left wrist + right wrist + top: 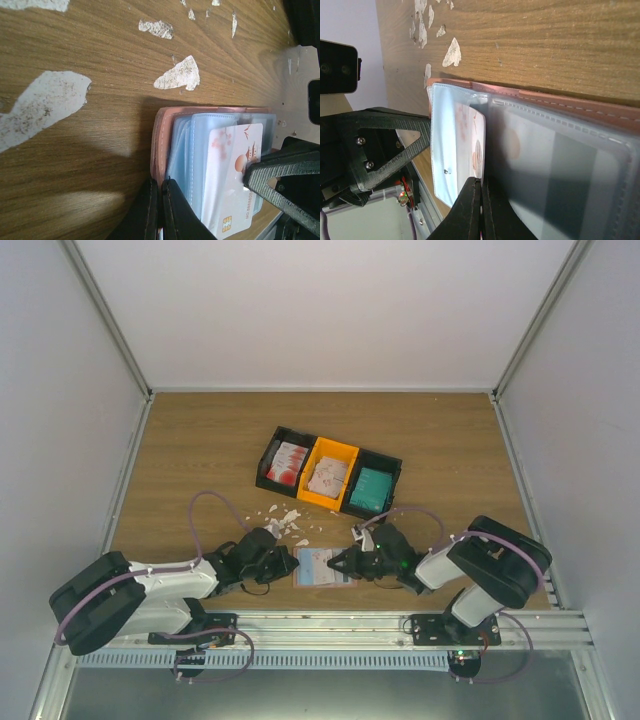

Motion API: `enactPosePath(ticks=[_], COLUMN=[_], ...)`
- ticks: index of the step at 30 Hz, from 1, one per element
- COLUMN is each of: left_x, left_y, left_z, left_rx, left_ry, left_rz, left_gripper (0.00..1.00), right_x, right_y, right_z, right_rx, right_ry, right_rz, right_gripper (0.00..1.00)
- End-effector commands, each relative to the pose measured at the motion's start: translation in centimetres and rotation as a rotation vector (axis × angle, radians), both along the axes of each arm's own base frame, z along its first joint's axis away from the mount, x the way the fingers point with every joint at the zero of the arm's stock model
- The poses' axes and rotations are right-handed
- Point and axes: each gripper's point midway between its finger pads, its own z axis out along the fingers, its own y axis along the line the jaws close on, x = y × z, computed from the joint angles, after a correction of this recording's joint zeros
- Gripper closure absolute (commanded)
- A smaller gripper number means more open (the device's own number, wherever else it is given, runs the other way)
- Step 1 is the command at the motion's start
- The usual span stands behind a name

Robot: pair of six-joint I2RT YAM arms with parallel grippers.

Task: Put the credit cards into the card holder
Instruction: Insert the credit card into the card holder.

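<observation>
The salmon-pink card holder (322, 567) lies open near the table's front edge, between both grippers, with its clear sleeves (200, 145) facing up. In the left wrist view my left gripper (161, 182) is shut on the holder's pink cover edge (162, 135). A white credit card with red print (235, 175) lies on the sleeves. My right gripper (481, 182) is shut on that card's (470, 140) edge, and the card sits partly in among the clear sleeves (560, 170). From above, the left gripper (290, 565) and right gripper (340, 564) face each other across the holder.
A black-and-orange three-compartment tray (398, 472) stands behind, holding red-print cards (288, 462), pale pieces (328, 476) and teal cards (372, 490). White scraps (285, 520) are scattered just behind the holder. A metal rail (330, 625) runs along the near edge, and walls close in both sides.
</observation>
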Motion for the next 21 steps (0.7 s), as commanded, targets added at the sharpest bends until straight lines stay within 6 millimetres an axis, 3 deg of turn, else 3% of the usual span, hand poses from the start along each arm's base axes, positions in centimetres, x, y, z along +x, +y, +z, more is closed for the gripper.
enactPosePath(ticks=[1, 7, 14, 17, 21], left_x=[-0.9, -0.9, -1.1, -1.0, -1.0], left_y=[0.4, 0.3, 0.1, 0.0, -0.1], left_z=[-1.0, -1.1, -1.1, -0.8, -0.6], left_rx=[0.016, 0.014, 0.005, -0.005, -0.013], left_ry=[0.023, 0.027, 0.031, 0.028, 0.025], left_rz=[-0.006, -0.005, -0.015, -0.015, -0.015], left_gripper=[1.00, 1.00, 1.00, 1.00, 1.00], right_x=[0.5, -0.1, -0.1, 0.2, 0.8], right_y=[-1.1, 0.5, 0.6, 0.2, -1.0], right_z=[-2.2, -2.0, -1.2, -0.6, -0.1], right_rx=[-0.099, -0.077, -0.073, -0.094, -0.179], right_ry=[0.010, 0.019, -0.007, -0.036, -0.080], right_rz=[-0.058, -0.003, 0.004, -0.009, -0.043], right_gripper=[1.00, 1.00, 0.98, 0.88, 0.61])
